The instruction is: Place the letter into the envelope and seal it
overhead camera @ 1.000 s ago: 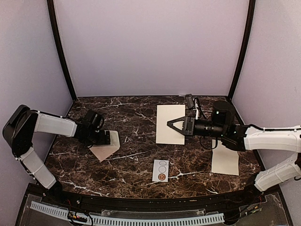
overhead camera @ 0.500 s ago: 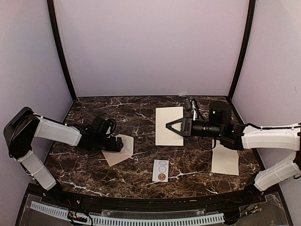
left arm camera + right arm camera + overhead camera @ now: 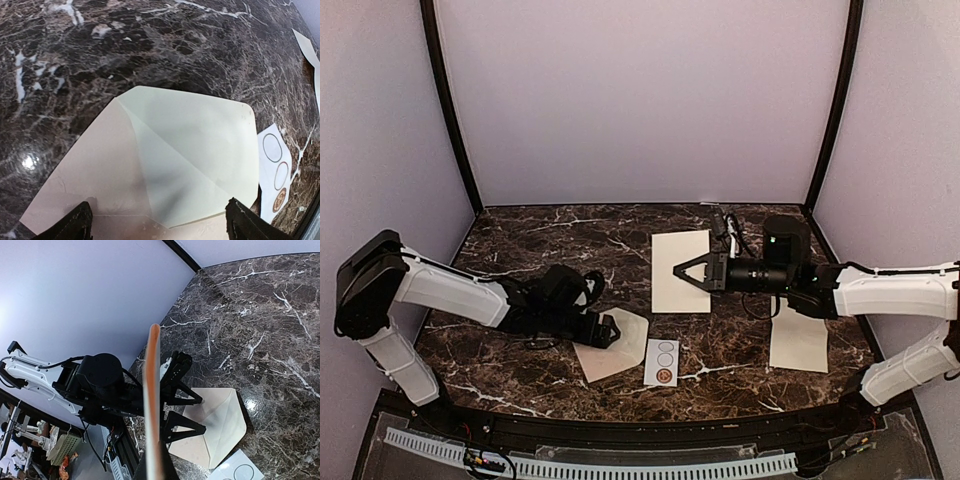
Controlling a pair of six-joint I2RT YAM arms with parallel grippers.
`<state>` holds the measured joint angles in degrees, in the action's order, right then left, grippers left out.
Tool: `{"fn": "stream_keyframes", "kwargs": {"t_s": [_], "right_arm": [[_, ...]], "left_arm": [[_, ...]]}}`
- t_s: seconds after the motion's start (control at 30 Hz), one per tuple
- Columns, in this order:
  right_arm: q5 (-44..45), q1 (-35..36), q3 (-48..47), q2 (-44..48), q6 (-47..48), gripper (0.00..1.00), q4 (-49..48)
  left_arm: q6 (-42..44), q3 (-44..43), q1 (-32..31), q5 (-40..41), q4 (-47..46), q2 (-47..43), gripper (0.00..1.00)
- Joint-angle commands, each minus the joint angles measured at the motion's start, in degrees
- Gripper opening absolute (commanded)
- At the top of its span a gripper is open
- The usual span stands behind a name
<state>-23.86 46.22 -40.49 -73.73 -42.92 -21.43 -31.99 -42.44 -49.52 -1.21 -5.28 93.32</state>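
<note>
Marble table (image 3: 520,240): one envelope (image 3: 628,345) under splayed left tool (image 3: 605,331); right tool (image 3: 680,268) pinches one letter (image 3: 670,296).

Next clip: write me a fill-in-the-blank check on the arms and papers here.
1. The right arm's fingers are ___ on the cream-white creased paper letter.
2. The left arm's fingers stand ___ over the pinkish-tan paper envelope.
3. The small white card beside the envelope is printed with ___.
Missing: shut; open; circles.

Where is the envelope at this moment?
In the top view, the envelope lies near the front, left of centre, under the left gripper, just left of the card.
</note>
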Motion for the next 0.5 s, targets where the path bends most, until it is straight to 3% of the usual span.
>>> {"fn": "stream_keyframes", "kwargs": {"t_s": [0.0,0.2,0.33,0.4,0.47], "right_arm": [[1.16,-0.14,-0.30,-0.30,-1.31,0.00,0.70],[1.29,-0.14,-2.23,-3.14,-1.26,0.00,4.19],[1.65,-0.16,-5.93,-6.72,1.73,0.00,10.95],[0.86,-0.16,-7.27,-8.82,2.31,0.00,11.94],[-1.20,-0.07,-8.59,-11.05,2.76,0.00,11.67]], "left_arm": [[-2.64,-1.72,-2.37,-2.25,4.22,-1.30,0.91],[-4.09,-2.93,-2.40,4.85,9.22,-11.52,0.92],[-9.20,-1.54,-1.11,4.78,12.36,-16.42,0.92],[-12.49,1.25,0.48,1.00,11.37,-18.02,0.88],[-15.50,4.87,1.97,-2.83,9.24,-19.25,0.76]]}}
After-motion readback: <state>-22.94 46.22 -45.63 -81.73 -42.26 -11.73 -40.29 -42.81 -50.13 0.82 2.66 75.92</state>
